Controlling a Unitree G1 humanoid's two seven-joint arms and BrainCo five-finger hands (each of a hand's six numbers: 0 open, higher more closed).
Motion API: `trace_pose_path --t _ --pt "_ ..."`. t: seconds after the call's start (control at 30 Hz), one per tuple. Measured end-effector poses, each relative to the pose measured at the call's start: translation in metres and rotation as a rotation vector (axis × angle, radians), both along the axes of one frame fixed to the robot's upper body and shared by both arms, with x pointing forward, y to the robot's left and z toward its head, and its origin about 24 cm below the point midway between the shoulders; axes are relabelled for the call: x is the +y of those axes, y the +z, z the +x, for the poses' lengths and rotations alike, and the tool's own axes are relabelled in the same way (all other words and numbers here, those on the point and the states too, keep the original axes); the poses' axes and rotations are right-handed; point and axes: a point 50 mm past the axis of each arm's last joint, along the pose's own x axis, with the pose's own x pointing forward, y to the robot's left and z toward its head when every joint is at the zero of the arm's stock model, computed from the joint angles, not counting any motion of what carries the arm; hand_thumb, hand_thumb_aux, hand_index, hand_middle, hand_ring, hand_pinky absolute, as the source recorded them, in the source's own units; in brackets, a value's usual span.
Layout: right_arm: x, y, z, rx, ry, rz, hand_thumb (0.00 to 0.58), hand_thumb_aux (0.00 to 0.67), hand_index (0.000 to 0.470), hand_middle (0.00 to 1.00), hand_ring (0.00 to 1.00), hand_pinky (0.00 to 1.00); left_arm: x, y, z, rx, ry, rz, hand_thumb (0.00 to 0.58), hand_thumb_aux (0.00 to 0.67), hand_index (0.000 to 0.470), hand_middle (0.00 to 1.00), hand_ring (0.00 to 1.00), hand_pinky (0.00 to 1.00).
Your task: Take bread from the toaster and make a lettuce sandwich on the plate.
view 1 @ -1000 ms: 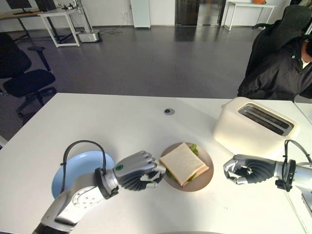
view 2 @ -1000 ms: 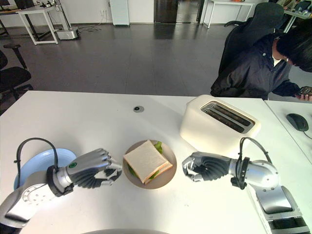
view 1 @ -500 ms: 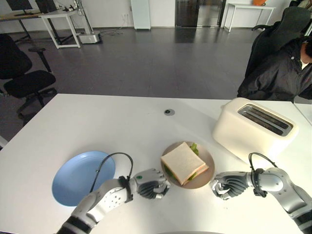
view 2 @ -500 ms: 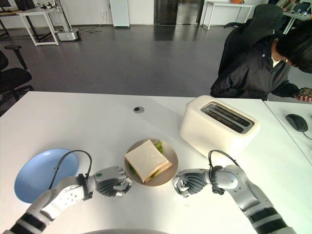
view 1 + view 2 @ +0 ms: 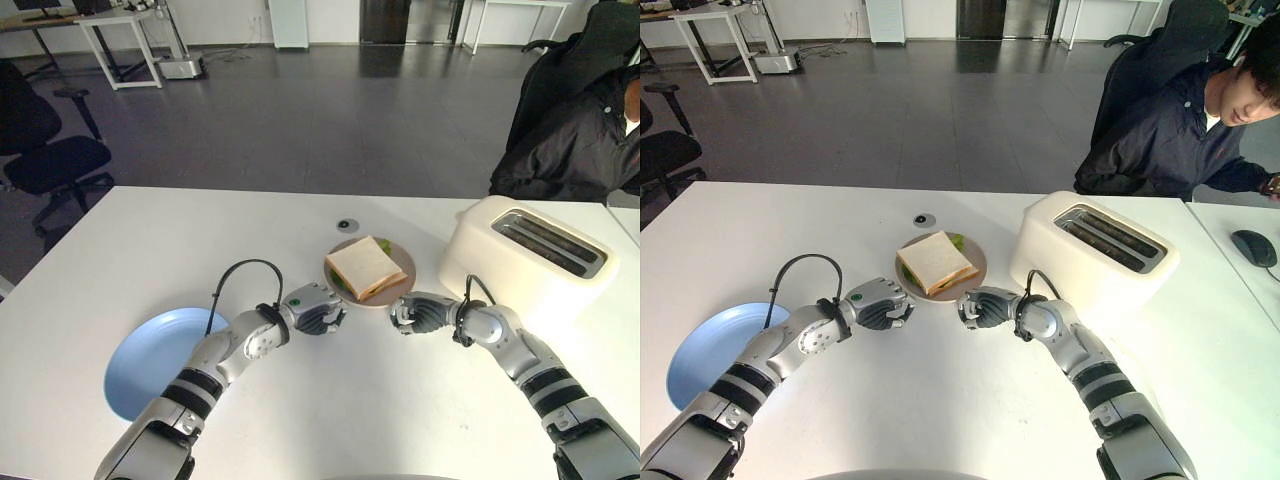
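A finished sandwich [image 5: 366, 267] with lettuce peeking out at its far edge lies on the brown plate [image 5: 403, 264] in the middle of the white table. The white toaster [image 5: 535, 257] stands to its right, both slots dark. My left hand [image 5: 313, 308] sits on the table just left of and in front of the plate, fingers curled, holding nothing. My right hand [image 5: 424, 312] rests in front of the plate's right side, near the toaster, curled into a fist as well.
A light blue plate [image 5: 150, 359] lies near the table's left front. A small round grommet [image 5: 347, 224] sits behind the brown plate. A computer mouse [image 5: 1254, 247] lies on the neighbouring desk at far right. A seated person is behind the toaster.
The brown plate with the sandwich has slid farther from me. Both arms stretched forward, and the curled hands now lie farther from me, close in front of the brown plate.
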Motion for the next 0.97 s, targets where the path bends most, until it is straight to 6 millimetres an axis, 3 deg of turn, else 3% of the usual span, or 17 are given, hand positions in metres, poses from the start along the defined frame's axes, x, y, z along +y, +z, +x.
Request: trace_pose_path --t 0.07,0.1,0.13,0.17,0.2,0.23,0.27,0.3,0.5,0.7,0.97 --pt "-0.004 0.011 -0.011 -0.032 0.013 0.08 0.0 0.0 0.0 0.65 0.65 0.65 -0.003 0.004 -0.017 0.018 -0.022 -0.066 0.58 0.67 0.47 1.0 1.0 1.0" --pt "-0.007 0.017 -0.016 -0.041 0.012 0.108 0.0 0.0 0.0 0.62 0.62 0.62 -0.004 0.006 -0.025 0.031 -0.026 -0.098 0.574 0.604 0.424 1.0 1.0 1.0" --pt "-0.013 0.023 -0.022 -0.048 0.004 0.149 0.0 0.0 0.0 0.5 0.5 0.5 -0.001 0.01 -0.036 0.048 -0.018 -0.157 0.536 0.486 0.341 1.0 1.0 1.0" --pt "-0.018 0.029 -0.028 -0.052 -0.008 0.199 0.0 0.0 0.0 0.5 0.5 0.5 0.002 0.015 -0.046 0.065 -0.009 -0.219 0.234 0.152 0.107 1.0 1.0 1.0" --pt "-0.023 0.034 -0.033 -0.05 -0.024 0.247 0.0 0.0 0.0 0.46 0.46 0.46 0.007 0.018 -0.056 0.088 0.007 -0.276 0.005 0.003 0.002 0.96 0.96 0.96" --pt "-0.025 0.038 -0.037 -0.05 -0.035 0.29 0.0 0.0 0.0 0.37 0.37 0.37 0.011 0.022 -0.064 0.107 0.024 -0.334 0.0 0.0 0.0 0.58 0.58 0.58" --pt "-0.027 0.04 -0.039 -0.047 -0.042 0.329 0.0 0.0 0.0 0.31 0.31 0.31 0.014 0.025 -0.07 0.135 0.035 -0.408 0.0 0.0 0.0 0.04 0.04 0.04" --pt "-0.027 0.042 -0.04 -0.045 -0.045 0.361 0.0 0.0 0.0 0.0 0.0 0.0 0.015 0.029 -0.074 0.161 0.04 -0.476 0.0 0.0 0.0 0.0 0.0 0.0" --pt "-0.014 0.042 -0.043 0.006 -0.053 0.669 0.0 0.0 0.0 0.0 0.0 0.0 0.023 0.047 -0.081 0.301 0.061 -1.0 0.0 0.0 0.0 0.0 0.0 0.0" --pt "-0.026 0.045 -0.023 -0.001 -0.122 0.801 0.0 0.0 0.0 0.0 0.0 0.0 0.027 0.046 -0.073 0.326 0.043 -1.076 0.0 0.0 0.0 0.0 0.0 0.0" --pt "-0.028 0.055 -0.021 -0.086 -0.114 0.835 0.0 0.0 0.0 0.0 0.0 0.0 0.031 0.044 -0.061 0.306 0.039 -1.08 0.0 0.0 0.0 0.0 0.0 0.0"
